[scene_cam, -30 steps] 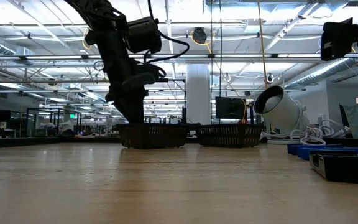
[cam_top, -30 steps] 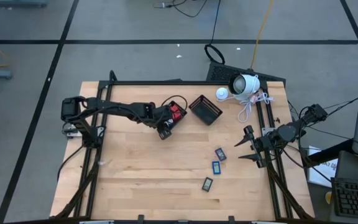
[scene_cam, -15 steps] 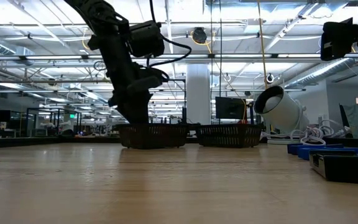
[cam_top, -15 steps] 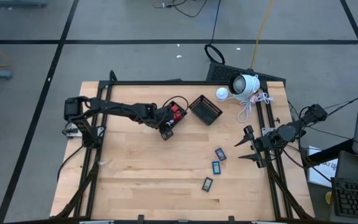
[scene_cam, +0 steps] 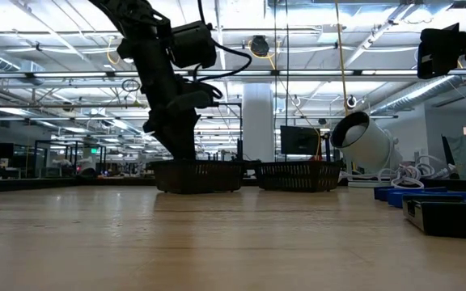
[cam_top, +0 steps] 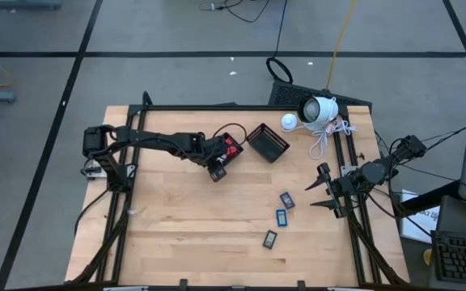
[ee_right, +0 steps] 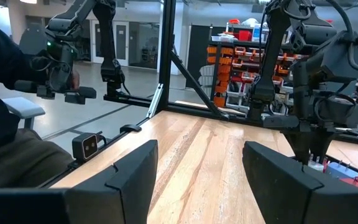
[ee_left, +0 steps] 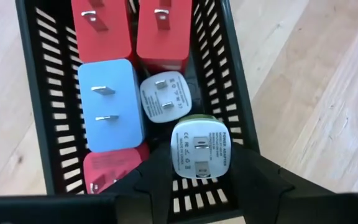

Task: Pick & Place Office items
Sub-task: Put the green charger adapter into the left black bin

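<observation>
Directly between left end effector (ee_left: 197, 180) fingers sits white adapter (ee_left: 199, 150) in basket (ee_left: 229, 74).

Left hand (ee_left: 199, 180) has shifted slightly toward the far basket (cam_top: 267, 142) over the near basket (ee_left: 225, 74) of plugs, and its wrist sits about as high as before in the low view. Fingers have parted somewhat; white plug (ee_left: 199, 150) lies between them. Whether they still touch it cannot be told.
</observation>
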### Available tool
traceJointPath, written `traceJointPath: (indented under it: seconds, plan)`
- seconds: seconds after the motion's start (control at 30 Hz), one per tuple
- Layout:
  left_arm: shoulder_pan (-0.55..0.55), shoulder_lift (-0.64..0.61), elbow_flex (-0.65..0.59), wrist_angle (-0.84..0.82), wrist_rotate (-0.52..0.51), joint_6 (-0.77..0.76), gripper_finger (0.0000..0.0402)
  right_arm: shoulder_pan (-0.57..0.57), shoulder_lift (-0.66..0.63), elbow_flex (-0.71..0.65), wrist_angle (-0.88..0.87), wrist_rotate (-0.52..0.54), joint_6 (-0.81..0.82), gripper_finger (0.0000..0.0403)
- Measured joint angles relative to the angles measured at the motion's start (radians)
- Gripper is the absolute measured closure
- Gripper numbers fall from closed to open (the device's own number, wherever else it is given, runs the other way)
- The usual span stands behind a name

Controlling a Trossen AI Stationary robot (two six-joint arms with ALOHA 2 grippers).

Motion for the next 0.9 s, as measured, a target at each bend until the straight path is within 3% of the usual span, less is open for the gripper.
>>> traceJointPath:
  seconds: [0.6,0.9]
  plan:
    - [-0.012,-0.001,0.0,-0.061,0.019,-0.014,0.0252,0.0,0.0,0.0,0.0,0.0,0.0,0.0179]
    - [-0.012,-0.002,0.0,-0.072,0.018,-0.045,0.0191,0.0,0.0,0.0,0.0,0.0,0.0,0.0179]
